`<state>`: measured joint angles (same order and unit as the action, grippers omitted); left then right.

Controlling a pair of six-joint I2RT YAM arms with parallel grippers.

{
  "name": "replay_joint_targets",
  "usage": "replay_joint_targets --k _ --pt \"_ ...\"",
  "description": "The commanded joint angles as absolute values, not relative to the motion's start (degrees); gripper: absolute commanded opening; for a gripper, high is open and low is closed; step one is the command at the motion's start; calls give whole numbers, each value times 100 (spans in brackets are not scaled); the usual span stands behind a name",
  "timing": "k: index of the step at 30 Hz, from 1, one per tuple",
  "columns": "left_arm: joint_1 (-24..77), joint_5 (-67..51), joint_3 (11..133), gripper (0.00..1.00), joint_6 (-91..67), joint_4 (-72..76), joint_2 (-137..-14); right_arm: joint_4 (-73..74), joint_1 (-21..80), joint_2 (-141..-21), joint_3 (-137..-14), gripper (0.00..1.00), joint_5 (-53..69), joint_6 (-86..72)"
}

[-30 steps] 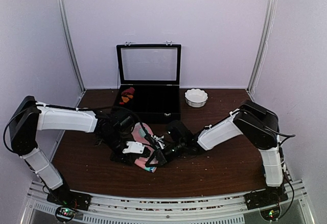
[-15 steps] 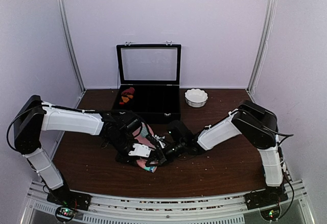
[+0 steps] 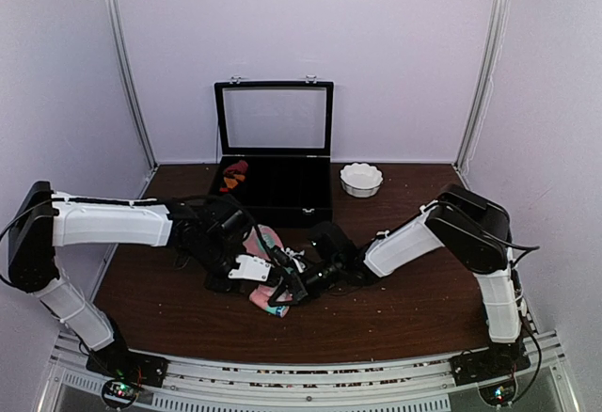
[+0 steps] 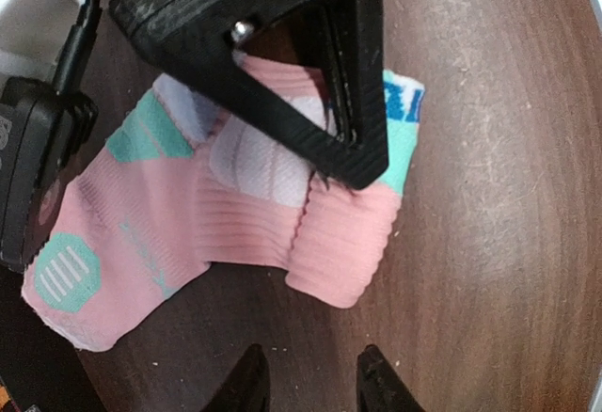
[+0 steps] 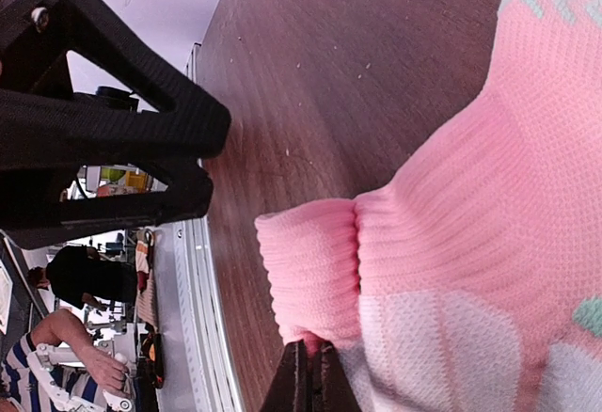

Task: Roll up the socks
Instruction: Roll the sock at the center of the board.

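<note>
Since a second ago, the left arm (image 3: 113,224) has been swung back toward the left edge of the desk (image 3: 414,304), and its shoulder end is now seen lower and further left. Its wrist remains over the pink sock (image 3: 266,241). The right arm (image 3: 404,241) is hardly changed.

The sock is laid on the desk just in front of the black case (image 3: 282,213), between the two wrists. In the left wrist view it is seen folded over on itself. A ribbed pink band lies nearest the camera, with mint patches, a white patch and a mint edge with blue marks further off.

The left jaws are held partly open above the desk, just beside the sock's ribbed fold. The fingertips (image 4: 250,386) are parted, only bare wood is seen between them, and nothing is gripped.

The right jaws are closed tight. In the right wrist view a pinch of the sock's pink and white fabric is caught between the fingertips (image 5: 299,384), at the edge of a rolled fold. From the left wrist view the right jaws are seen pressed down on the sock by the white patch.

Inside the case, whose lid is stood open, a dark red and orange bundle (image 3: 233,175) is lodged at the left. A white bowl (image 3: 361,179) is set to the right of the case.
</note>
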<state>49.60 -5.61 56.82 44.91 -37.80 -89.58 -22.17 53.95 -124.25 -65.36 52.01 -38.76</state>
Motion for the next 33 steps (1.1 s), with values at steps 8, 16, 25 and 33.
replay_joint_targets --k 8,16,25,33 --pt "5193 -1068 6291 35 4758 -3794 -9794 -1710 5292 -12782 -6395 0 4981 -3880" --pt "5210 -1112 6237 31 4796 -3802 -10189 -1937 5275 -12773 -6315 0 5045 -4037" --pt "5247 -1055 6492 11 4586 -3988 -10701 -2421 5264 -12685 -6226 0 5151 -4357" --pt "5226 -1514 6963 0 4198 -4735 -11247 -2618 5205 -12222 -5813 23 5007 -4326"
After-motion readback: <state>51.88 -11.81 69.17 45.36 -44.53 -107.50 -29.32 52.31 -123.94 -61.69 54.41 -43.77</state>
